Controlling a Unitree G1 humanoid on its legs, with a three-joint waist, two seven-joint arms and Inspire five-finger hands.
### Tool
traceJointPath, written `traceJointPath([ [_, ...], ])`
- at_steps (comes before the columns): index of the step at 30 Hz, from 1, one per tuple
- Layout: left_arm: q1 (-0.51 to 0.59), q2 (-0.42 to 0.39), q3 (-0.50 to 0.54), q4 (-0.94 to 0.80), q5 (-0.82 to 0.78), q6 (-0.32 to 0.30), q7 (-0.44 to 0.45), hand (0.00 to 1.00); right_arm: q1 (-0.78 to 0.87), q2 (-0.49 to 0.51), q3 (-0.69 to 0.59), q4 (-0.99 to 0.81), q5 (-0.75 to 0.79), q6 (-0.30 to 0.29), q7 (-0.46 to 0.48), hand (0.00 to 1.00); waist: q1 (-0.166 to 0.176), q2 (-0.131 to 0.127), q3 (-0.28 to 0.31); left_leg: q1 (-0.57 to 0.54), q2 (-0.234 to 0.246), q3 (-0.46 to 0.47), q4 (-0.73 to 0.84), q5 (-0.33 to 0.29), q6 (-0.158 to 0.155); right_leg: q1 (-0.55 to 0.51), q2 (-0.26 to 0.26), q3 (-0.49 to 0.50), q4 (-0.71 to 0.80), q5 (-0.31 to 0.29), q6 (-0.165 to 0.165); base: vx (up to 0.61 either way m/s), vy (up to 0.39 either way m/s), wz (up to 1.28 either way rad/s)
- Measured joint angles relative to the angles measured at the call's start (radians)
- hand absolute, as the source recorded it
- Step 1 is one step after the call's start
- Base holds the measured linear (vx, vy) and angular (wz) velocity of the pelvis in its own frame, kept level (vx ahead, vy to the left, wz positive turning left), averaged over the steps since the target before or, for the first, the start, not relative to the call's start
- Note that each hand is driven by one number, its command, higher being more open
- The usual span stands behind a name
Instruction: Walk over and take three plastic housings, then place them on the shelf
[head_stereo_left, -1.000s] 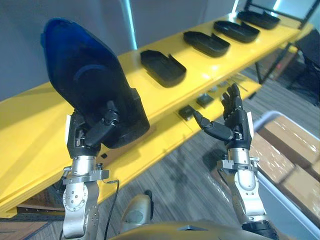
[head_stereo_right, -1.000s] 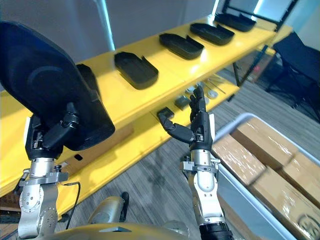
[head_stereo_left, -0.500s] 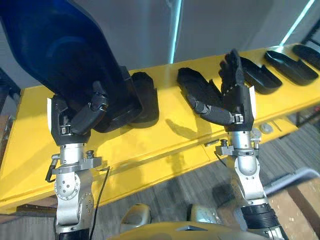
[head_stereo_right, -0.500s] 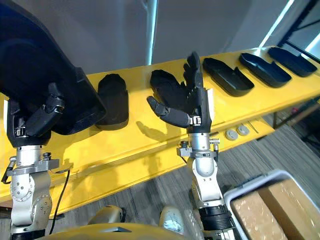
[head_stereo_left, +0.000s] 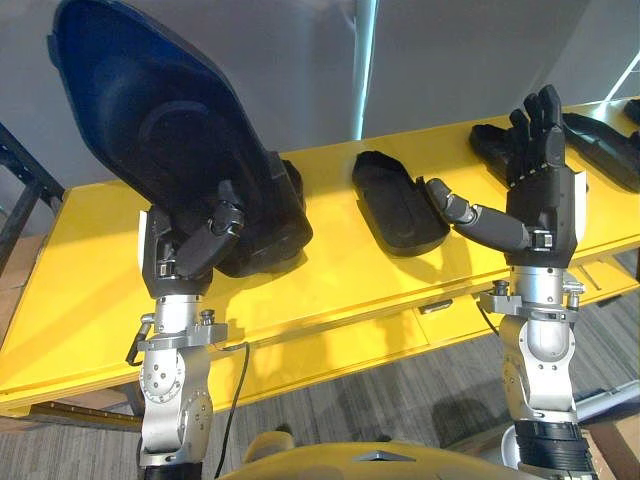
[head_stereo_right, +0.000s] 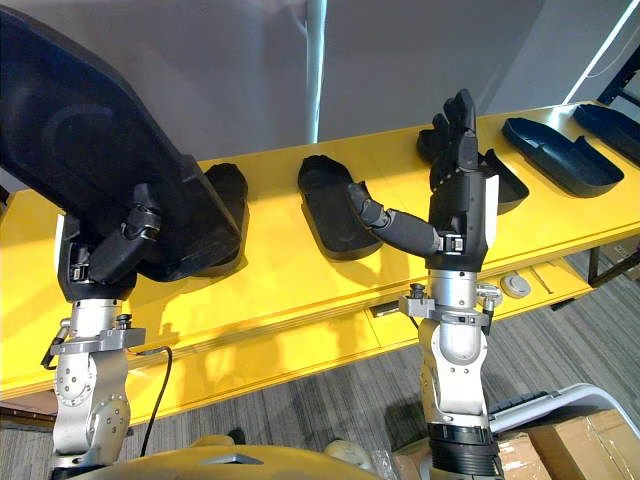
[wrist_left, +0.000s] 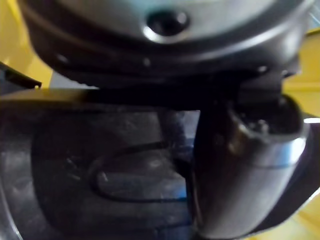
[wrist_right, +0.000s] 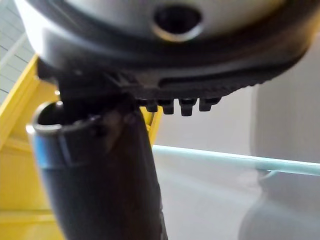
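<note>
Plastic housing (head_stereo_left: 160, 130) stands on end in the left hand (head_stereo_left: 185, 255), which is curled round its lower edge, likely to carry it clear above the yellow shelf (head_stereo_left: 340, 280) where other housings (head_stereo_left: 398, 205) lie in a row. The right hand (head_stereo_left: 545, 200) is raised, straight-fingered and empty. Since half a second ago the grip looks unchanged; the view has swung along the shelf.

The shelf (head_stereo_left: 330, 285) carries a row of housings (head_stereo_left: 397, 205). At left, the left hand (head_stereo_left: 185, 250) holds another housing (head_stereo_left: 150, 120) above it — in front of the leftmost housing (head_stereo_left: 290, 200). The right hand (head_stereo_left: 540, 195) stands raised at right.
</note>
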Motion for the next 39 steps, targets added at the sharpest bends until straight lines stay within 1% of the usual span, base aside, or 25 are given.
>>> traceJointPath([
  [6, 0.06, -0.003, 0.015, 0.001, 0.005, 0.0, 0.015, 0.0, 0.052, 0.028, 0.058, 0.001, 0.055, 0.004, 0.067, 1.0, 0.009, 0.005, 0.002, -0.007, -0.009, -0.019, 0.022, 0.004, 0.007, 0.0, -0.011, -0.006, 0.028, -0.009, -0.003, -0.05, 0.027, 0.09],
  [8, 0.061, -0.003, 0.014, 0.023, 0.008, -0.001, 0.02, 0.0, 0.053, 0.029, 0.086, 0.001, 0.055, 0.004, 0.071, 1.0, 0.007, 0.003, 0.003, -0.008, -0.01, 0.012, 0.025, -0.014, 0.065, 0.0, -0.039, -0.033, 0.057, -0.023, -0.002, -0.09, 0.058, 0.42],
  [9, 0.054, -0.003, 0.007, 0.04, 0.024, -0.001, 0.023, 0.0, 0.052, 0.027, 0.092, 0.0, 0.055, 0.004, 0.071, 1.0, -0.011, -0.002, 0.007, -0.029, -0.002, 0.083, 0.066, -0.031, 0.117, -0.001, -0.075, -0.064, 0.08, -0.035, 0.003, -0.12, 0.125, 0.82],
  [10, 0.044, -0.001, -0.002, 0.057, 0.043, -0.001, 0.019, 0.0, 0.049, 0.029, 0.096, 0.001, 0.044, 0.003, 0.056, 1.0, -0.024, -0.01, 0.016, -0.071, 0.008, 0.109, 0.147, -0.039, 0.131, -0.007, -0.119, -0.095, 0.112, -0.054, 0.008, -0.09, 0.1, 0.85],
  [11, 0.042, 0.0, -0.009, 0.065, 0.051, -0.001, 0.019, 0.0, 0.049, 0.031, 0.096, 0.001, 0.037, 0.003, 0.04, 1.0, -0.026, -0.009, 0.017, -0.089, 0.016, 0.112, 0.188, -0.039, 0.129, -0.011, -0.14, -0.101, 0.127, -0.06, 0.016, -0.11, 0.212, 0.69],
  [12, 0.042, -0.002, -0.018, 0.077, 0.067, -0.001, 0.02, 0.0, 0.047, 0.03, 0.102, 0.001, 0.022, 0.002, 0.015, 1.0, -0.028, -0.004, 0.017, -0.108, 0.041, 0.11, 0.248, -0.04, 0.117, -0.017, -0.181, -0.106, 0.154, -0.068, 0.038, -0.08, 0.289, 0.37],
  [13, 0.042, -0.002, -0.023, 0.085, 0.075, -0.001, 0.017, 0.0, 0.042, 0.025, 0.113, 0.002, 0.013, 0.0, -0.004, 1.0, -0.027, 0.021, 0.016, -0.105, 0.066, 0.096, 0.266, -0.035, 0.084, -0.016, -0.209, -0.105, 0.167, -0.068, 0.065, -0.09, 0.378, 0.27],
  [15, 0.04, -0.001, -0.023, 0.094, 0.075, -0.001, 0.015, 0.0, 0.031, 0.02, 0.128, 0.007, 0.013, 0.0, -0.023, 1.0, -0.031, 0.055, 0.006, -0.079, 0.09, 0.092, 0.247, -0.034, 0.051, -0.019, -0.241, -0.102, 0.168, -0.055, 0.109, -0.04, 0.37, 0.1],
  [16, 0.037, -0.001, -0.022, 0.095, 0.075, -0.001, 0.004, 0.0, 0.027, 0.026, 0.133, 0.014, 0.011, -0.001, -0.034, 1.0, -0.032, 0.062, 0.001, -0.06, 0.077, 0.109, 0.217, -0.082, -0.033, -0.017, -0.268, -0.094, 0.162, -0.043, 0.134, 0.0, 0.626, -0.01],
  [17, 0.026, 0.024, -0.022, 0.101, 0.07, -0.001, -0.022, 0.0, 0.024, 0.068, 0.153, 0.053, 0.004, -0.001, -0.061, 1.0, -0.025, 0.028, 0.003, -0.055, 0.012, 0.151, 0.212, -0.093, -0.034, 0.004, -0.324, -0.064, 0.118, 0.011, 0.118, 0.0, 0.622, -0.08],
  [18, 0.022, 0.038, -0.022, 0.103, 0.069, -0.001, -0.039, 0.0, 0.024, 0.089, 0.169, 0.074, 0.004, -0.001, -0.079, 1.0, -0.022, 0.015, 0.004, -0.064, -0.009, 0.162, 0.215, -0.105, -0.017, 0.006, -0.336, -0.05, 0.073, 0.08, 0.086, -0.01, 0.507, -0.1],
  [19, 0.015, 0.047, -0.023, 0.109, 0.07, -0.001, -0.054, 0.0, 0.024, 0.097, 0.184, 0.087, 0.003, -0.001, -0.09, 1.0, -0.017, 0.014, 0.004, -0.075, -0.013, 0.165, 0.215, -0.111, -0.003, 0.0, -0.336, -0.048, 0.052, 0.143, 0.071, -0.06, 0.393, 0.02],
  [20, 0.001, 0.071, -0.029, 0.114, 0.075, 0.0, -0.078, 0.0, 0.024, 0.111, 0.209, 0.108, -0.008, 0.001, -0.109, 1.0, -0.014, 0.014, 0.004, -0.092, -0.011, 0.173, 0.202, -0.109, 0.016, -0.023, -0.327, -0.052, 0.029, 0.259, 0.028, -0.07, 0.454, 0.1],
  [21, -0.007, 0.094, -0.034, 0.114, 0.077, 0.001, -0.09, 0.0, 0.024, 0.123, 0.226, 0.114, -0.017, 0.002, -0.12, 1.0, -0.011, 0.01, 0.003, -0.092, -0.01, 0.19, 0.175, -0.096, 0.037, -0.037, -0.318, -0.052, 0.024, 0.303, -0.009, -0.03, 0.444, 0.21],
  [22, -0.018, 0.12, -0.033, 0.114, 0.078, 0.004, -0.104, 0.0, 0.024, 0.135, 0.239, 0.114, -0.039, 0.001, -0.128, 1.0, -0.016, 0.012, 0.004, -0.089, -0.012, 0.182, 0.142, -0.079, 0.063, -0.039, -0.277, -0.038, 0.055, 0.246, -0.015, 0.07, 0.307, 0.32],
  [23, -0.045, 0.141, -0.033, 0.114, 0.077, 0.006, -0.113, 0.0, 0.023, 0.143, 0.241, 0.111, -0.049, -0.001, -0.13, 1.0, -0.017, 0.001, -0.004, -0.091, -0.02, 0.163, 0.115, -0.057, 0.082, -0.034, -0.207, -0.007, 0.077, 0.16, 0.021, 0.12, 0.172, 0.36],
  [24, -0.062, 0.147, -0.032, 0.114, 0.075, 0.007, -0.117, 0.0, 0.023, 0.143, 0.24, 0.11, -0.053, -0.001, -0.134, 1.0, -0.015, -0.007, -0.008, -0.093, -0.029, 0.151, 0.098, -0.044, 0.087, -0.032, -0.176, 0.002, 0.076, 0.116, 0.023, 0.15, 0.125, 0.47],
  [25, -0.101, 0.152, -0.031, 0.115, 0.067, 0.017, -0.12, 0.0, 0.021, 0.143, 0.231, 0.109, -0.073, -0.001, -0.14, 1.0, -0.018, -0.014, -0.012, -0.093, -0.049, 0.132, 0.066, -0.013, 0.091, -0.02, -0.133, 0.01, 0.067, 0.048, 0.024, 0.11, 0.089, 0.42],
  [27, -0.152, 0.151, -0.033, 0.122, 0.068, 0.028, -0.115, 0.0, 0.021, 0.143, 0.219, 0.109, -0.087, 0.0, -0.148, 1.0, -0.022, -0.023, -0.018, -0.089, -0.081, 0.116, 0.024, 0.019, 0.109, -0.006, -0.086, 0.025, 0.031, -0.008, 0.017, 0.12, 0.092, 0.47],
  [29, -0.162, 0.14, -0.033, 0.121, 0.068, 0.038, -0.099, 0.0, 0.023, 0.142, 0.213, 0.11, -0.105, 0.001, -0.161, 1.0, -0.02, -0.011, -0.01, -0.084, -0.109, 0.114, 0.019, 0.027, 0.121, 0.012, -0.078, 0.025, -0.024, -0.021, -0.005, 0.08, 0.055, 0.2],
  [30, -0.151, 0.13, -0.035, 0.121, 0.072, 0.042, -0.086, 0.0, 0.025, 0.142, 0.207, 0.11, -0.105, 0.001, -0.159, 1.0, -0.019, -0.001, -0.005, -0.077, -0.118, 0.117, 0.019, 0.027, 0.122, 0.041, -0.074, 0.026, -0.056, -0.006, 0.009, 0.06, 0.0, 0.02],
  [31, -0.135, 0.122, -0.042, 0.119, 0.072, 0.042, -0.075, 0.0, 0.025, 0.142, 0.196, 0.11, -0.105, 0.004, -0.156, 1.0, -0.018, 0.003, -0.003, -0.071, -0.117, 0.119, 0.018, 0.027, 0.122, 0.052, -0.071, 0.028, -0.067, 0.005, 0.023, 0.04, -0.017, 0.04],
  [34, -0.078, 0.118, -0.067, 0.116, 0.075, 0.042, -0.06, 0.0, 0.029, 0.123, 0.151, 0.095, -0.112, 0.011, -0.15, 1.0, -0.02, 0.003, -0.003, -0.046, -0.096, 0.118, -0.004, 0.033, 0.11, 0.062, -0.053, 0.028, -0.056, 0.005, 0.022, -0.01, -0.076, 0.01],
  [37, -0.04, 0.112, -0.073, 0.114, 0.079, 0.045, -0.057, 0.0, 0.058, 0.088, 0.104, 0.036, -0.102, 0.011, -0.109, 1.0, -0.023, 0.001, -0.001, -0.021, -0.081, 0.127, -0.046, 0.049, 0.086, 0.059, -0.045, 0.035, -0.046, -0.002, 0.011, -0.07, -0.06, -0.13],
  [39, -0.031, 0.11, -0.071, 0.098, 0.08, 0.061, -0.044, 0.0, 0.058, 0.074, 0.093, 0.009, -0.102, 0.011, -0.097, 1.0, -0.038, -0.002, 0.0, -0.017, -0.081, 0.139, -0.071, 0.06, 0.082, 0.051, -0.044, 0.043, -0.046, -0.01, 0.002, -0.1, -0.045, -0.12],
])
